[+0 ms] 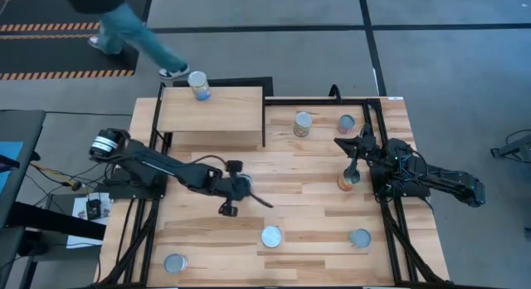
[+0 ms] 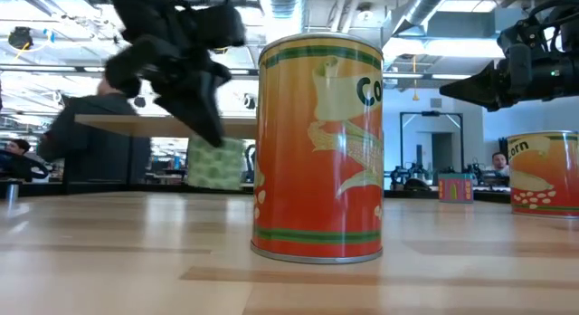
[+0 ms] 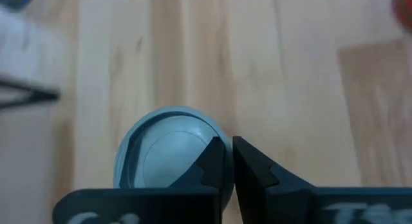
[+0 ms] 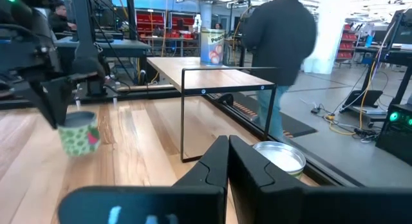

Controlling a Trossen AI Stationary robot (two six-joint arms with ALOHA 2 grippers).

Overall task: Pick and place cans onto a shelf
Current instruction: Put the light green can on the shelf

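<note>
The pale wooden shelf [image 1: 211, 110] stands at the table's far left, with one can [image 1: 198, 85] on its top; the shelf also shows in the right wrist view [image 4: 206, 73]. My left gripper [image 1: 241, 196] is shut and points down mid-table over a grey-topped can [image 3: 168, 156]. My right gripper [image 1: 340, 142] is shut and empty at the right, held level and pointing toward the shelf. A silver-topped can [image 4: 280, 156] stands just beyond its fingertips. An orange can [image 1: 348, 179] stands on the table below that arm. My left gripper's shut fingers [image 3: 215, 163] pinch the grey-topped can's rim [image 3: 193, 130], seen from above.
More cans stand on the table: one at the far right [image 1: 346, 123], one at the near right [image 1: 360, 237], one near the middle [image 1: 271, 237] and one at the near left [image 1: 176, 262]. A person [image 1: 124, 27] walks past beyond the table's far edge.
</note>
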